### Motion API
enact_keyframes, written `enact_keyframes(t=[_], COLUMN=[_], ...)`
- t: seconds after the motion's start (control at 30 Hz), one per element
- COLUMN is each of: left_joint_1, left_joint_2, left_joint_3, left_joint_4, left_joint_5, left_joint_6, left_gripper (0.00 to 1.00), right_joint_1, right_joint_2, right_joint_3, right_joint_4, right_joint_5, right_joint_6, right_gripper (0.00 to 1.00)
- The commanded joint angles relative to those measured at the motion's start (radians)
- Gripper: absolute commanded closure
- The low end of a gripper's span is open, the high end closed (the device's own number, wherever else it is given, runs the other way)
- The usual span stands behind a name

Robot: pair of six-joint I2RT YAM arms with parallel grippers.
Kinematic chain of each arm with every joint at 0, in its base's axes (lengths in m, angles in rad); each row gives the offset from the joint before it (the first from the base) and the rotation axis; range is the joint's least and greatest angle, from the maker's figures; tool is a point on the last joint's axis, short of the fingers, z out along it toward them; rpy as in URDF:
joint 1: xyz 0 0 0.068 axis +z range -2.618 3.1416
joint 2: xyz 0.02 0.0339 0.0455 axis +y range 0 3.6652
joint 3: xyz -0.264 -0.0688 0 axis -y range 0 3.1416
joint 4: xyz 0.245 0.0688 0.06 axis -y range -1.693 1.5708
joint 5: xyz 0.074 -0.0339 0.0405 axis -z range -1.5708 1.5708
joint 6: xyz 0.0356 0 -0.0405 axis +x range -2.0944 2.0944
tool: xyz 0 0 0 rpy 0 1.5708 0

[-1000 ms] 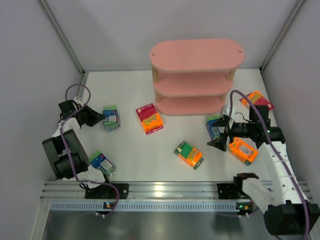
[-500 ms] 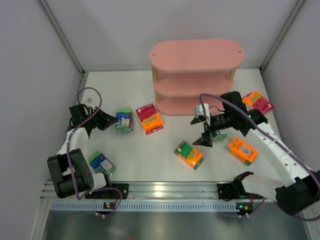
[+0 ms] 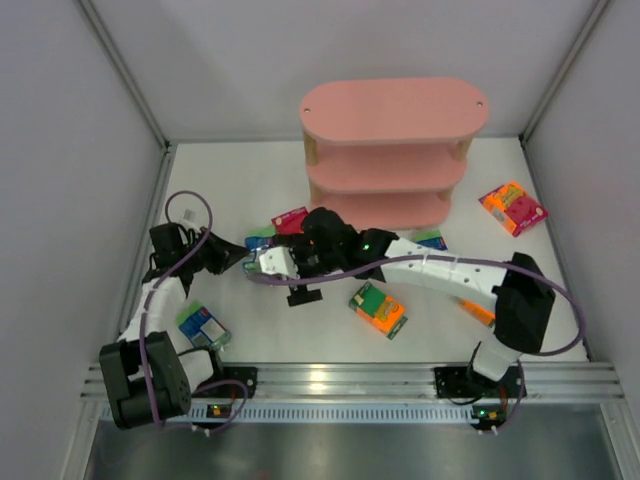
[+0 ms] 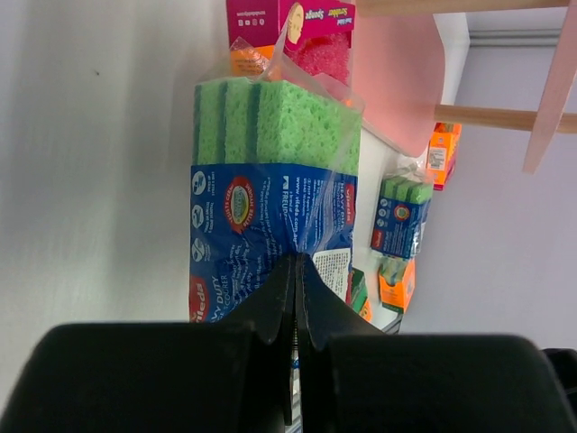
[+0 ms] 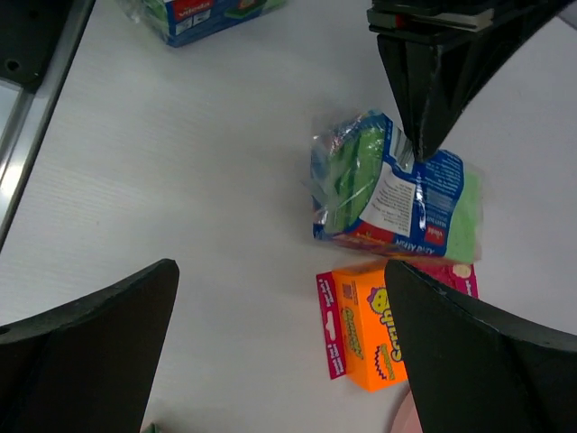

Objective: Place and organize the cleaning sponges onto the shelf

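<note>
Task barely begun, by the look of it. The pink shelf (image 3: 390,110) has nothing on the top board, and the lower 2 tiers look bare as far as they show. Every sponge pack is down on the white surface (image 3: 230,180) or in a claw. The right arm (image 3: 440,270) stretches across the shelf front into the left half. The right claw (image 5: 279,271) is spread wide, grasping nothing, and hovers right over the pack the other side has. The left arm (image 3: 160,300) reaches in from the left edge. The left claw (image 4: 296,271) is clenched on the plastic wrap of a blue-and-green sponge pack (image 4: 270,207), pinching film more than body. Can't tell if that pack is lifted or resting. So approx. 1 pack in hand, 0 shelved, 6 others waiting:

- An orange-and-magenta pack (image 3: 292,218) is just beside the held one, on the shelf side.
- A second orange-and-magenta pack (image 3: 513,207) lies far right, apart from the shelf.
- A green-and-orange pack (image 3: 378,308) is at centre front, near the right arm.
- A blue pack (image 3: 432,240) sits at the shelf's foot.
- Another blue-and-green pack (image 3: 203,325) lies near the left arm's base.
- An orange pack (image 3: 478,312) is mostly hidden under the right arm.

In the way: the right arm lies betw. the held pack and the shelf front. It prob. has to clear off or take the pack over. The 2 claws are close together, so a knock is likely.
</note>
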Motion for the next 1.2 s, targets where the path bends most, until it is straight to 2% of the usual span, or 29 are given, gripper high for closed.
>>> enact_keyframes(t=[0.0, 0.13, 0.33, 0.53, 0.63, 0.73, 0.77, 0.83, 0.87, 0.93, 0.97, 1.07, 1.17], left_joint_1=[-0.011, -0.022, -0.029, -0.031, -0.032, -0.037, -0.037, -0.038, -0.038, -0.038, -0.038, -0.040, -0.038], left_joint_2=[-0.047, -0.067, -0.075, -0.083, -0.080, -0.078, -0.078, -0.078, -0.078, -0.078, -0.077, -0.081, -0.087], left_joint_3=[-0.011, -0.024, -0.043, -0.055, -0.058, -0.066, -0.067, -0.077, -0.080, -0.084, -0.086, -0.084, -0.077], left_joint_4=[0.054, 0.052, 0.052, 0.052, 0.054, 0.054, 0.054, 0.054, 0.052, 0.052, 0.052, 0.054, 0.054], left_joint_5=[0.050, 0.063, 0.080, 0.089, 0.098, 0.109, 0.112, 0.121, 0.123, 0.130, 0.132, 0.141, 0.147], left_joint_6=[-0.048, -0.067, -0.070, -0.076, -0.076, -0.074, -0.074, -0.070, -0.070, -0.065, -0.065, -0.065, -0.070], left_gripper=[1.00, 1.00, 1.00, 1.00, 1.00, 1.00, 1.00, 1.00, 1.00, 1.00, 1.00, 1.00, 1.00], right_joint_1=[0.066, 0.106, 0.109, 0.119, 0.117, 0.117, 0.116, 0.116, 0.116, 0.112, 0.112, 0.111, 0.106], right_joint_2=[0.098, 0.172, 0.263, 0.292, 0.300, 0.314, 0.323, 0.327, 0.331, 0.329, 0.325, 0.308, 0.277], right_joint_3=[0.083, 0.103, 0.142, 0.109, 0.118, 0.137, 0.141, 0.145, 0.145, 0.143, 0.142, 0.128, 0.111], right_joint_4=[0.097, 0.192, 0.256, 0.353, 0.362, 0.347, 0.338, 0.328, 0.322, 0.310, 0.307, 0.301, 0.292], right_joint_5=[0.095, 0.252, 0.376, 0.474, 0.465, 0.438, 0.430, 0.421, 0.413, 0.408, 0.408, 0.364, 0.326], right_joint_6=[-0.091, -0.101, -0.108, -0.134, -0.125, -0.119, -0.120, -0.119, -0.119, -0.117, -0.113, -0.101, -0.071], right_gripper=[0.01, 0.00, 0.01, 0.13, 0.23, 0.43, 0.54, 0.64, 0.73, 0.81, 0.88, 1.00, 1.00])
